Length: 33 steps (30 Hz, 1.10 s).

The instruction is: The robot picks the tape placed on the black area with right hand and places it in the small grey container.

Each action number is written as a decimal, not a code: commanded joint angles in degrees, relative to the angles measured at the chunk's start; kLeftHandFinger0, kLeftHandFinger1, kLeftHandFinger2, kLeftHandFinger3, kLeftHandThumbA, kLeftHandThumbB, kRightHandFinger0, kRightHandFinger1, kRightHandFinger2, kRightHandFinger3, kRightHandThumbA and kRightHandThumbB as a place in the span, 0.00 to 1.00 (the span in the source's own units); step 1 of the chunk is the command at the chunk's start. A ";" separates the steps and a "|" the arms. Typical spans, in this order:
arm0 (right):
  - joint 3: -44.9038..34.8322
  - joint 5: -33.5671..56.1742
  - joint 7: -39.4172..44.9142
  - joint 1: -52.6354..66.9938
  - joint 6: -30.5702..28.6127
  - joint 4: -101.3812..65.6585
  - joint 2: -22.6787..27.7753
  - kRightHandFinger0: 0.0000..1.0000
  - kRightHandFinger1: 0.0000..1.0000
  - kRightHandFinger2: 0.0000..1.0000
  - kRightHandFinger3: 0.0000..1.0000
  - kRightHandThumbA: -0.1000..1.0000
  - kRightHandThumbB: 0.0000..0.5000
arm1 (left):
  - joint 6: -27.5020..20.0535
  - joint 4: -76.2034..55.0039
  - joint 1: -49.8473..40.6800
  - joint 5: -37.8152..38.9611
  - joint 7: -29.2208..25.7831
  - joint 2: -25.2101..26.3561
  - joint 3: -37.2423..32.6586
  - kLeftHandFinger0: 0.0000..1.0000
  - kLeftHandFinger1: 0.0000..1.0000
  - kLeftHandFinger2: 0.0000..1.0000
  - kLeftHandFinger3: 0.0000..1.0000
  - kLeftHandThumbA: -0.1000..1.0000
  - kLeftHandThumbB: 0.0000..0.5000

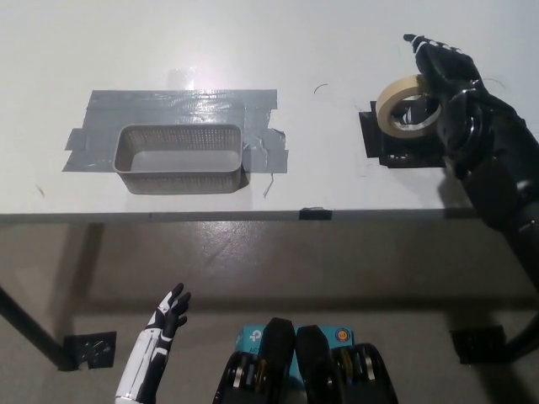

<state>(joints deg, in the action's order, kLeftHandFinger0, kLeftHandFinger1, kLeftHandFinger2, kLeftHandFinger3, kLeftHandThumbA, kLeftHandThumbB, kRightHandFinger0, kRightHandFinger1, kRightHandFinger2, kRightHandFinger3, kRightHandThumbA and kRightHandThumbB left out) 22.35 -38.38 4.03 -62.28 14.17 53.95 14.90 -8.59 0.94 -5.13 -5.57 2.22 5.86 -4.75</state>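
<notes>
Clearly the right hand (446,88), fingers open at the tilted tape's right edge above the black area (379,143), risks dropping it short of the small grey container (180,158), while the left hand (168,316) idles below, fingers spread.

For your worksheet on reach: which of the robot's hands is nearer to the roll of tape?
Right. The black right hand is at the tape roll, over the black patch. The white left hand hangs below the table edge, far off.

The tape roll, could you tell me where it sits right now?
In the head view the tape roll is at the table's right, tilted over the black area, with the right hand at its right edge.
</notes>
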 commanded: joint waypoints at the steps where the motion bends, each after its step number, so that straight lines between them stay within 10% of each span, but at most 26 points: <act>1: 0.83 -0.73 -3.33 -4.71 -1.67 1.11 0.12 1.00 1.00 1.00 1.00 0.97 0.73 | -1.65 -1.13 0.34 0.14 0.58 0.72 0.25 1.00 1.00 1.00 1.00 1.00 0.20; 12: 2.46 -0.31 -3.16 -7.48 -3.13 5.32 -0.25 1.00 1.00 1.00 1.00 1.00 0.74 | -2.09 -0.50 0.70 0.53 0.77 0.65 0.13 1.00 1.00 1.00 1.00 1.00 0.22; 14: 2.39 -0.34 -10.20 -7.30 -7.85 8.14 -0.79 1.00 1.00 1.00 1.00 0.76 0.56 | -1.64 -1.15 0.38 0.10 0.67 0.65 -0.01 1.00 1.00 1.00 1.00 1.00 0.21; 15: 1.62 0.12 -17.59 -6.77 -12.42 10.47 -1.34 0.83 0.84 0.87 1.00 0.44 0.46 | -1.64 -1.24 0.28 0.05 0.72 0.79 0.00 1.00 1.00 1.00 1.00 1.00 0.22; 16: 2.68 -1.65 -26.40 -6.05 -16.16 11.95 -1.44 0.37 0.37 0.35 0.55 0.08 0.29 | -1.59 -1.28 0.47 -0.06 0.82 0.94 -0.05 1.00 1.00 1.00 1.00 1.00 0.20; 17: 4.31 -3.66 -32.90 -5.73 -18.30 13.48 -1.59 0.02 0.04 0.18 0.32 0.00 0.45 | -1.46 -1.29 0.64 0.03 0.87 0.90 -0.08 1.00 1.00 1.00 1.00 1.00 0.19; 20: 6.28 -5.13 -36.08 -5.19 -19.52 14.51 -2.47 0.00 0.23 0.63 0.76 0.00 0.38 | -1.64 -1.23 0.80 0.42 1.14 0.95 -0.13 1.00 1.00 1.00 1.00 1.00 0.19; 33: 5.50 -2.07 -39.18 -4.49 -25.10 17.22 -3.01 0.04 0.41 0.74 0.84 0.00 0.43 | -0.41 -1.67 1.07 1.55 1.50 1.24 0.36 1.00 1.00 1.00 1.00 1.00 0.24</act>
<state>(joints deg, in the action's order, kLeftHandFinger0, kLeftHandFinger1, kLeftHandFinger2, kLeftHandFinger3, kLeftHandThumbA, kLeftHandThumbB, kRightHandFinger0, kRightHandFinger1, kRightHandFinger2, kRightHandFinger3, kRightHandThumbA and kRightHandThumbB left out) 27.19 -39.15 -18.51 -61.87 0.73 69.61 12.02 -8.29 1.02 -4.87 -5.35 2.22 5.92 -4.90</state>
